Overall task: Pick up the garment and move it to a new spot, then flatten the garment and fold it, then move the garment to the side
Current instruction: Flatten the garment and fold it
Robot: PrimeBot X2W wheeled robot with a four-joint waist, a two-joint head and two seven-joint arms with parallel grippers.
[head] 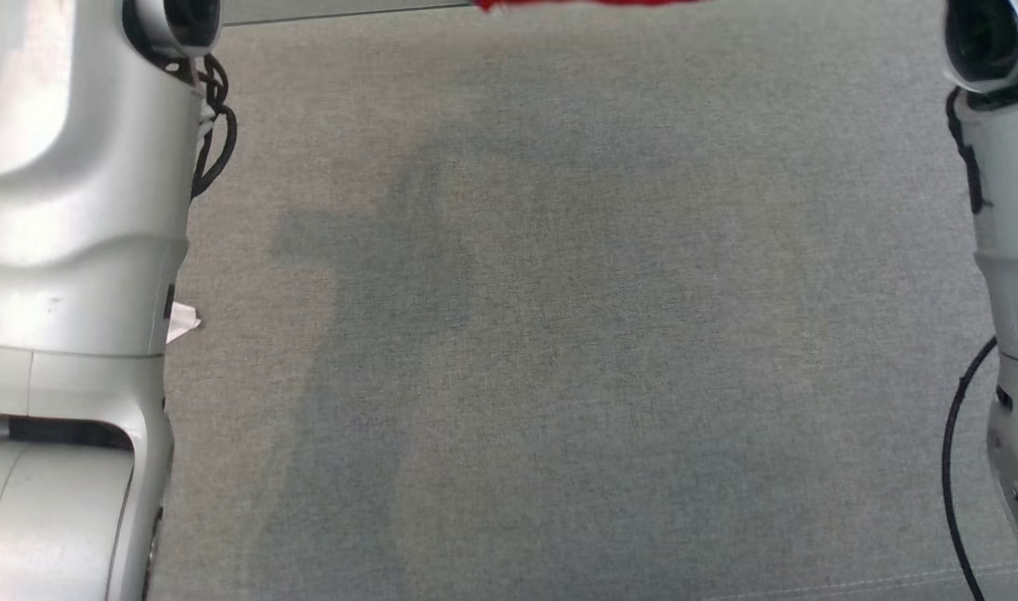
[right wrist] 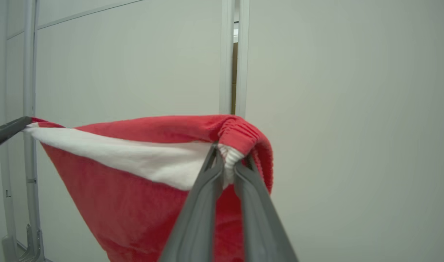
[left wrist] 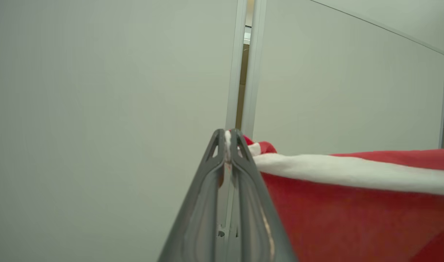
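Observation:
The garment (right wrist: 141,189) is red fleece with a white band along its top edge, and it hangs stretched in the air between my two grippers. In the right wrist view my right gripper (right wrist: 227,163) is shut on a bunched corner of its hem. My left gripper (left wrist: 227,145) is shut on the opposite corner, with the cloth (left wrist: 353,211) running off to the right. The left gripper's dark fingertip (right wrist: 7,131) also shows at the left edge of the right wrist view. A thin strip of the red garment (head: 584,3) shows at the top edge of the head view.
A grey fabric-covered table (head: 575,334) spreads below in the head view, between my two pale forearms (head: 74,250). Pale partition walls (left wrist: 98,109) with a vertical metal post (right wrist: 231,54) stand beyond the grippers. A small white scrap (head: 181,321) lies by the left arm.

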